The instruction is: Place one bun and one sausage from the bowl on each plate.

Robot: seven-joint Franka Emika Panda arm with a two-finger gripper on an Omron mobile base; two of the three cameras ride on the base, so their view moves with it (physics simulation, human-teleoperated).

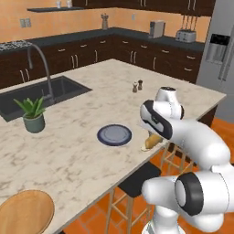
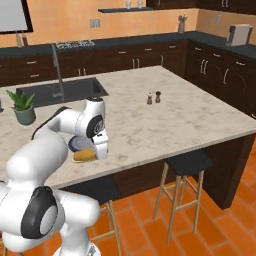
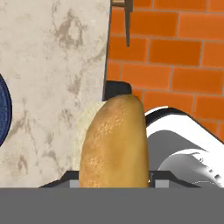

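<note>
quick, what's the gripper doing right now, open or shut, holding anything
Gripper: shut on a bun, held over the edge of the island counter beside the dark blue plate.

Potted plant beside sink, blue dish, two shakers (mid-counter), stools
</note>
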